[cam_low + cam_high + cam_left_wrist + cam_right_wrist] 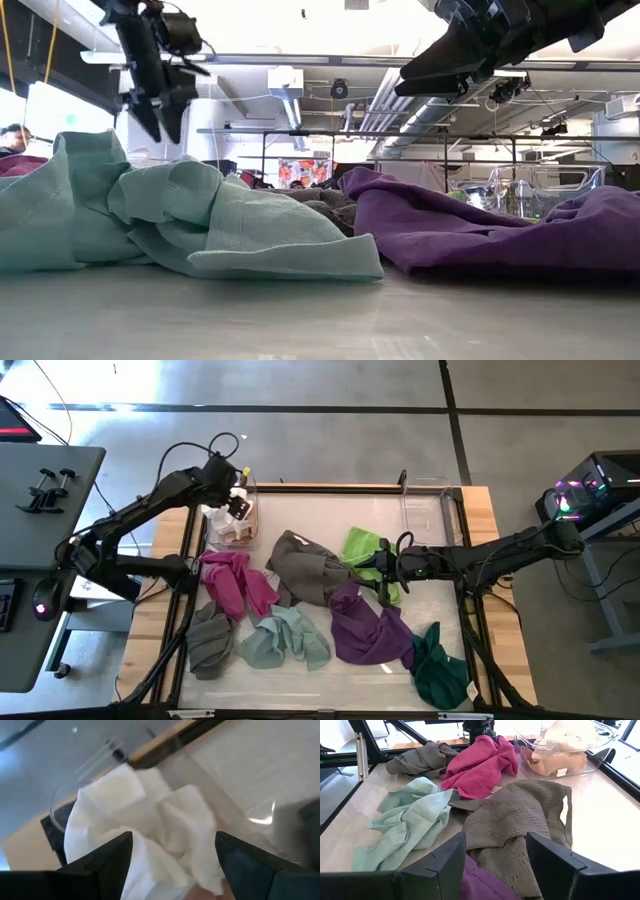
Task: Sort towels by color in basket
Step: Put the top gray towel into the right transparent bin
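Note:
My left gripper [238,503] is open above the clear basket [228,532] at the table's far left. In the left wrist view the cream towel [145,810] lies in that basket under and between the fingers. A pale pink towel [555,764] lies under the cream one. My right gripper [383,572] is open near the table's middle, over the edge of the lime green towel [362,545] and beside the grey-brown towel [305,568]. Magenta [235,582], grey [210,640], mint [285,638], purple [368,628] and dark green [438,670] towels lie crumpled on the table.
A second clear basket [428,510] stands at the far right of the table. A black frame rail [468,610] runs along the right side and another along the left [190,590]. The towels cover most of the table's middle and near part.

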Controlling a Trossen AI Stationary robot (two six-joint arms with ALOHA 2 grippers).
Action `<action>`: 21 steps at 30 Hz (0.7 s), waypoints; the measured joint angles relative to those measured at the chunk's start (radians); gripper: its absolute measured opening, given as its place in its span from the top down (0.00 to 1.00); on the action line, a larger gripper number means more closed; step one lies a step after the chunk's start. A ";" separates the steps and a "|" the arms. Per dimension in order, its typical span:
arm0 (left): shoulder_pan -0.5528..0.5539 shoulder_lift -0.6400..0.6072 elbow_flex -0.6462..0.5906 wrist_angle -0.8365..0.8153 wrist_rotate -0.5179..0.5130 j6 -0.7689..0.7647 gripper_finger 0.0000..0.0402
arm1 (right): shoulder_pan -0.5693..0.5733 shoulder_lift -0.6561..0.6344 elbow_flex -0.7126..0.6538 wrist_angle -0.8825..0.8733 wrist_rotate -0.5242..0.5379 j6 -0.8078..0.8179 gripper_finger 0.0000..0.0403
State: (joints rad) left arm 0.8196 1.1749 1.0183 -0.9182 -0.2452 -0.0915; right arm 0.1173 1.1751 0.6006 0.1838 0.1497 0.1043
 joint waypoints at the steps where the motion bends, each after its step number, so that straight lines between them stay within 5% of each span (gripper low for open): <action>1: -0.017 -0.012 0.001 0.008 0.000 -0.007 0.32 | 0.000 0.000 0.000 0.000 0.000 0.000 0.49; 10: -0.274 -0.097 -0.068 0.187 -0.037 -0.086 0.32 | 0.000 0.030 0.000 0.051 0.006 -0.002 0.49; 21: -0.702 -0.104 -0.231 0.446 -0.337 -0.212 0.32 | -0.030 0.263 0.050 0.274 0.060 -0.087 0.47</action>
State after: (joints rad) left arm 0.1173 1.0714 0.7871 -0.4726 -0.5823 -0.3034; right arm 0.0872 1.4379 0.6507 0.4583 0.2095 0.0169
